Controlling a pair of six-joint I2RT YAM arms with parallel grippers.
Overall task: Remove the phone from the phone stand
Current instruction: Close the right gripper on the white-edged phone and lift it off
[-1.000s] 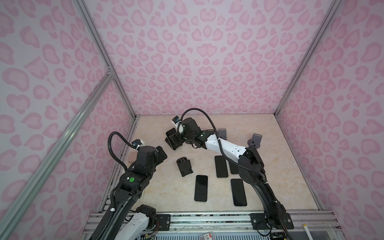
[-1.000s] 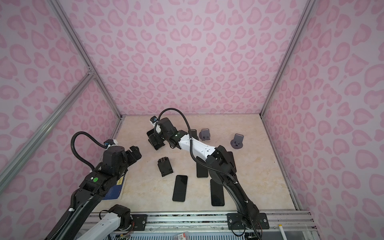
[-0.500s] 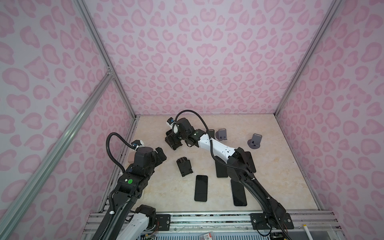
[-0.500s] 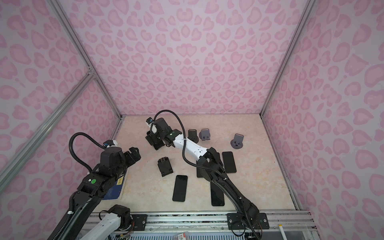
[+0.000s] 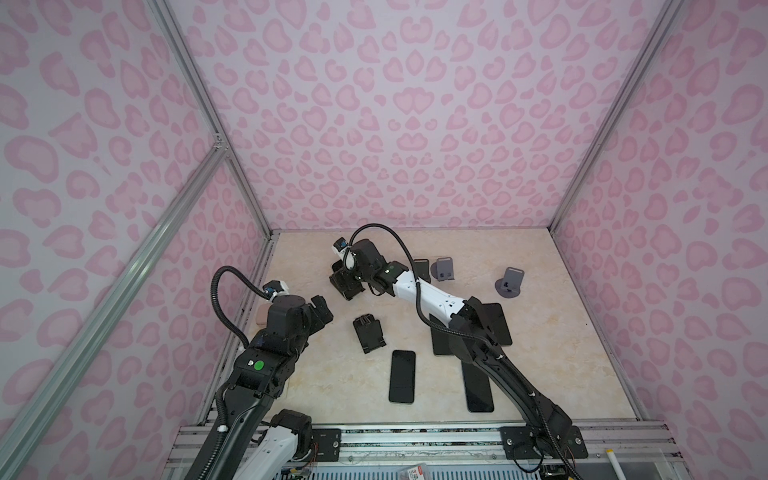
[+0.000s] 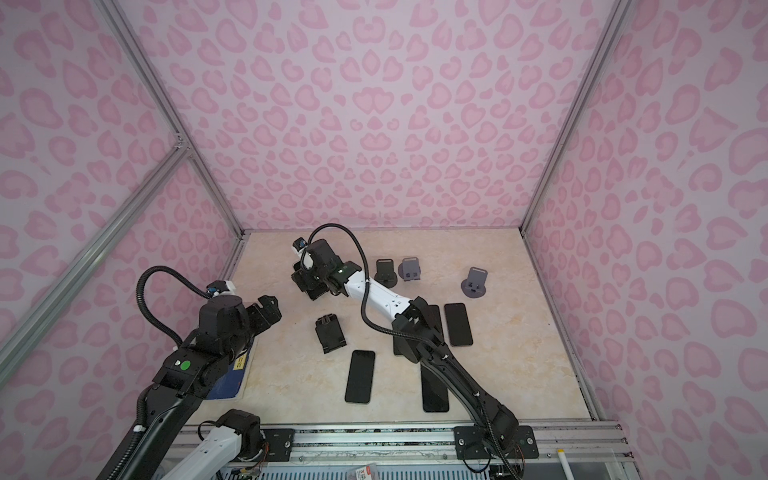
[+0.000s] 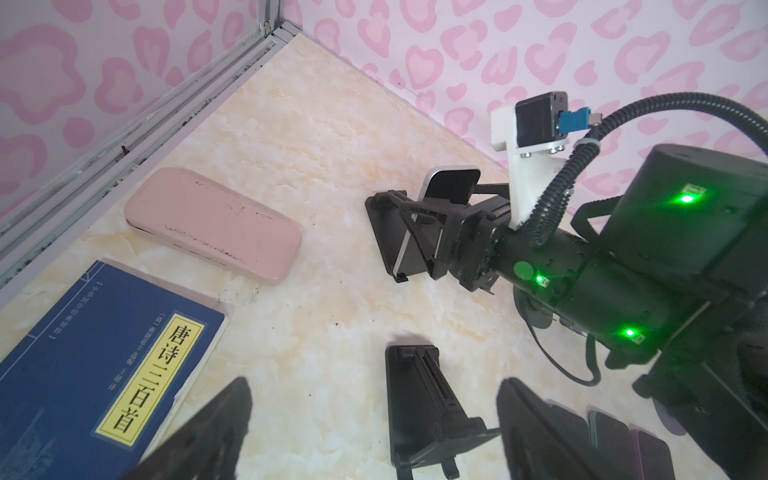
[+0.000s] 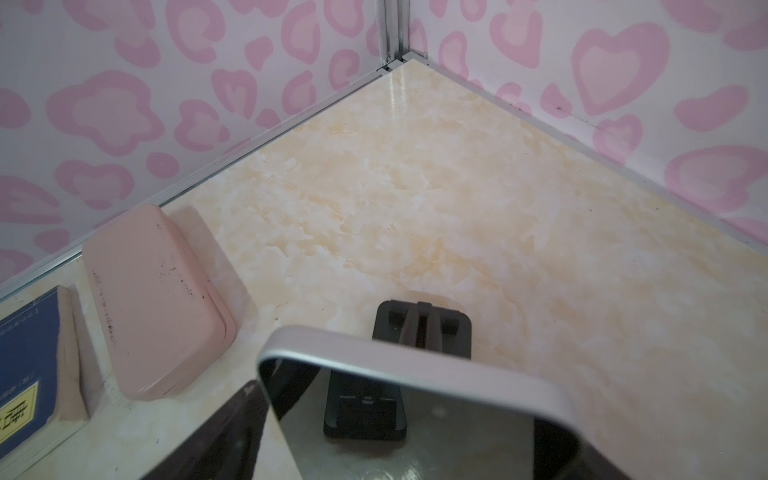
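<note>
The phone, silver-edged with a dark screen, leans upright in a black phone stand at the back left of the table. My right gripper reaches across to it, and its fingers are closing toward the phone's two side edges. In the right wrist view the phone fills the space between the jaws of the right gripper, with the stand behind it. My left gripper hovers open and empty at the left, apart from the phone.
A folded black stand lies under the left gripper. Several phones lie flat mid-table. Two grey stands and a black one stand at the back. A pink case and a blue book lie by the left wall.
My right arm has swung a little to the left at the stand, and its jaws have narrowed toward the phone's sides. The left arm has hardly moved.
</note>
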